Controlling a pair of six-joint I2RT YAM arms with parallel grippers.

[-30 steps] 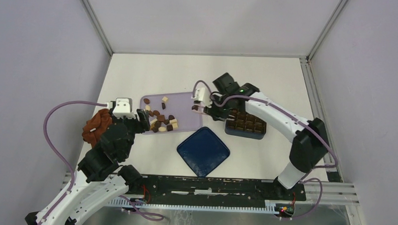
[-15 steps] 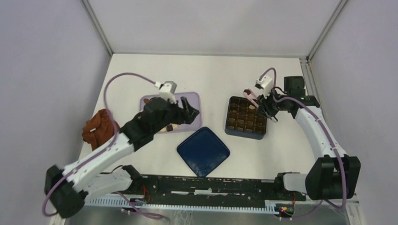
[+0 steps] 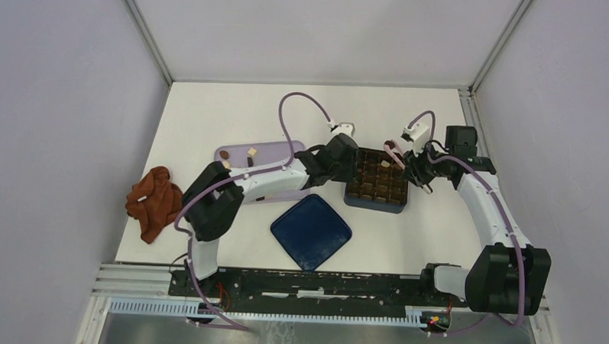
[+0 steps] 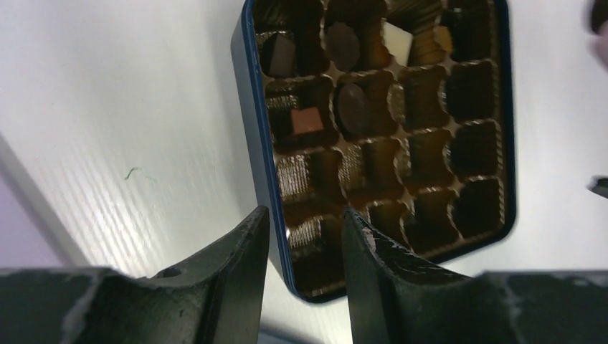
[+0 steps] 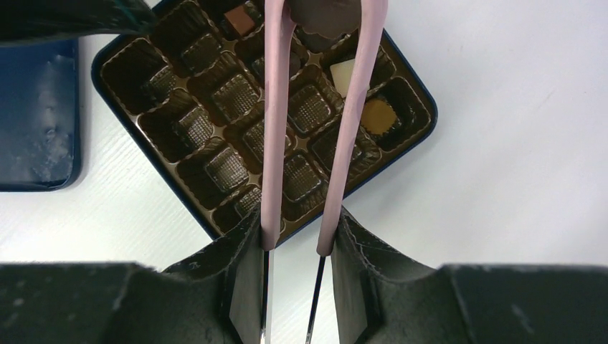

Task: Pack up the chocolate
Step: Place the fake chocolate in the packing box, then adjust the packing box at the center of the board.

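The chocolate box (image 3: 375, 182) is a dark blue tray with a brown cup insert. A few pieces lie in its cups: cream-white (image 4: 396, 39), dark oval (image 4: 343, 46) and mid brown (image 4: 305, 122). My right gripper (image 3: 416, 164) is shut on the pink tongs (image 5: 276, 107). The tongs' tips pinch a brown chocolate (image 5: 326, 14) above the box's far side. My left gripper (image 3: 349, 164) is open, and its fingers (image 4: 254, 240) straddle the box's left wall near a corner. A few loose chocolates (image 3: 252, 151) show on the purple tray (image 3: 275, 146); the left arm hides the rest of it.
The box's dark blue lid (image 3: 311, 231) lies flat in front of the tray and the box. A reddish-brown cloth (image 3: 151, 201) is bunched at the table's left edge. The left arm stretches across the purple tray.
My left arm has swung right from over the purple tray to the box's left edge. My right gripper with the tongs has moved right from near the purple tray's end to over the box's far right.
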